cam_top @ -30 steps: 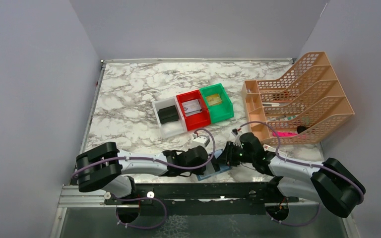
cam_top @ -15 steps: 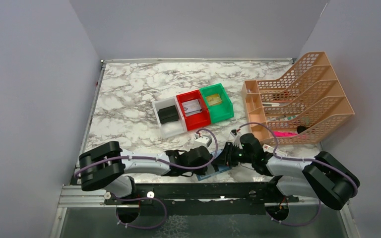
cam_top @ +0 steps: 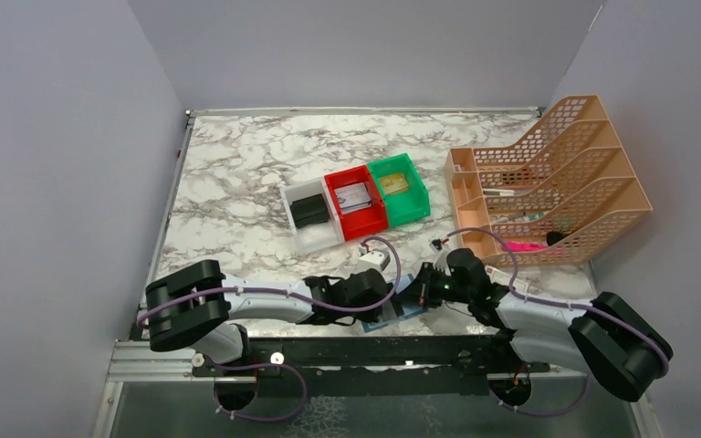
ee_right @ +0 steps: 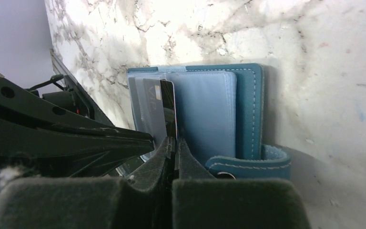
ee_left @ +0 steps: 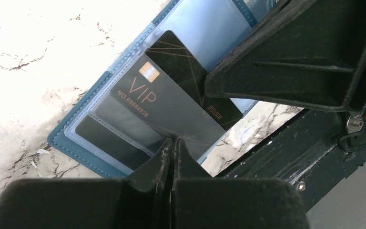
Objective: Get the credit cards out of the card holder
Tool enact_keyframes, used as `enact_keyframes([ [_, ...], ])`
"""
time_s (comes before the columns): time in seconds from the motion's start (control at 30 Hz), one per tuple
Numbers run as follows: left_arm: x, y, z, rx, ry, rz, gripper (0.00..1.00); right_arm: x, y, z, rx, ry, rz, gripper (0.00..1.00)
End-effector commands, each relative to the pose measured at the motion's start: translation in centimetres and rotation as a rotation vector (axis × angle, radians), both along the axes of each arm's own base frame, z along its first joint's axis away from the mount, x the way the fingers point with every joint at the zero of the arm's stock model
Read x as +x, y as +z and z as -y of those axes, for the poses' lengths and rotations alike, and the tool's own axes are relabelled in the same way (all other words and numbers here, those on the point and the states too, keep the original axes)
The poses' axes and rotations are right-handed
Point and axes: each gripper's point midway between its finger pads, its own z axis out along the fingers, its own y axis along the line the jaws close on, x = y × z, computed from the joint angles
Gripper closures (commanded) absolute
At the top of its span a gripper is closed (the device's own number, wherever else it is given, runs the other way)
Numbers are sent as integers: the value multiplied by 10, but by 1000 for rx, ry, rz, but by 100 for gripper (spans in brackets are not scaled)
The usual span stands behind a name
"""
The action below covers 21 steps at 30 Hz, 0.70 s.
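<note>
The right gripper [ee_right: 174,143] has just been pinched onto the black card [ee_left: 171,100] from 3 o'clock, the pressed-together left gripper [ee_left: 173,143] set at the card holder's [ee_right: 248,109] 9 o'clock; the right gripper is about to reopen.

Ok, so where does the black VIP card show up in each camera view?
Left wrist: the black VIP card lies slantwise in the middle of the picture, partly out of its pocket.
Right wrist: left of centre, seen nearly edge-on, running down to the tips of the right tool.
Top external: cannot be made out; the two arms crowd that spot.
Shared landmark: the teal card holder.
</note>
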Motion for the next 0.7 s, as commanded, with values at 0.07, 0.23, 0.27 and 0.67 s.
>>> enact_keyframes([
  [0.07,-21,-45,-51,215,-30,-70,100,1,-11,21,-51,-90,-22,98],
  [0.23,-21,-46,-50,213,-33,-73,100,-6,-4,12,9,-34,-28,91],
  [0.27,-21,-47,-49,213,-34,-73,100,-8,-2,9,27,-17,-30,88],
  [0.67,-22,-48,-46,214,-43,-75,100,-15,-7,4,71,-2,-76,69],
])
